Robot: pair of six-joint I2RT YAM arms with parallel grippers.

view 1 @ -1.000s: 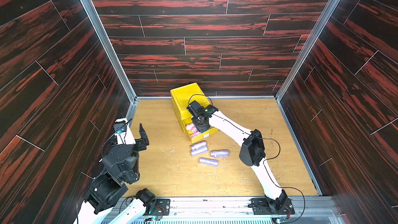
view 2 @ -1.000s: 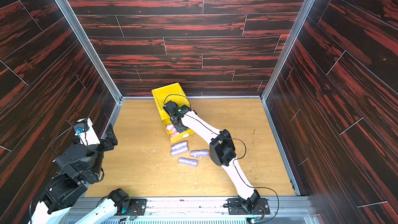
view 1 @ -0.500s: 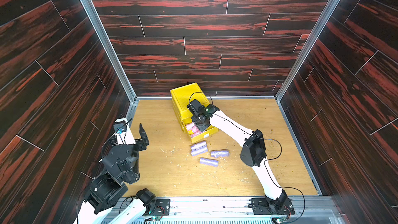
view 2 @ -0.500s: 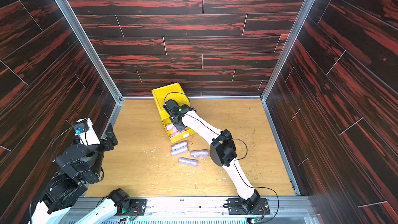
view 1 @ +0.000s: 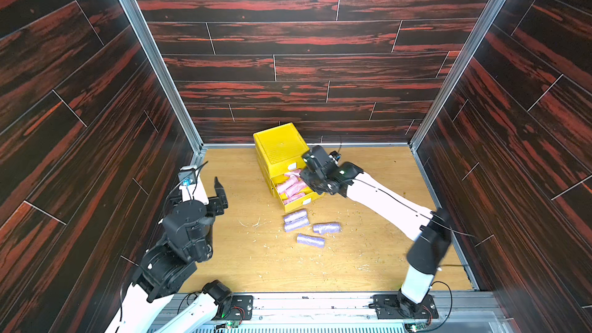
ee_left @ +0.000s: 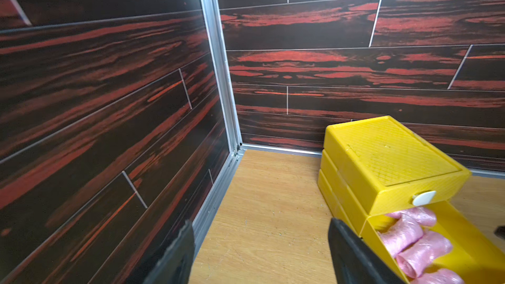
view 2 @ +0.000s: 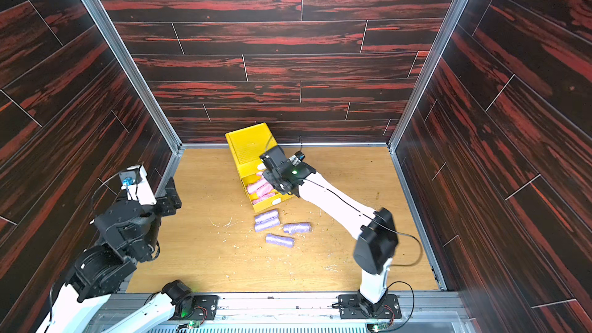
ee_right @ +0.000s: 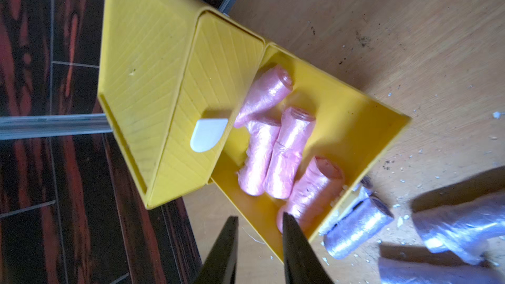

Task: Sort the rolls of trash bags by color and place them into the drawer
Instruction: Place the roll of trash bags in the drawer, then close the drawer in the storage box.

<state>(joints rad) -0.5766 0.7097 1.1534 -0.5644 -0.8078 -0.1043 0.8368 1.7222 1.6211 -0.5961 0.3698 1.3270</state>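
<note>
Four pink rolls [ee_right: 289,154] in open yellow drawer [ee_right: 355,121], right gripper [ee_right: 259,216] jaws narrowly parted, empty, left gripper [ee_left: 260,221] jaws spread, lavender rolls [view 1: 296,221] on table [view 1: 243,251]

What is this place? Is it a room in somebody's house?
Probably not: it looks like a small robot test booth. A left arm and a right arm are mounted on a metal rail, and dark wood-look panels close in a little wooden table with a yellow drawer chest on it.

Your two top views look down from high above the near edge over the whole floor [view 1: 256,267]. The left wrist camera faces the far-left corner [ee_left: 236,148]. The right wrist camera hangs close over the drawer [ee_right: 153,77], which every view shares.
</note>
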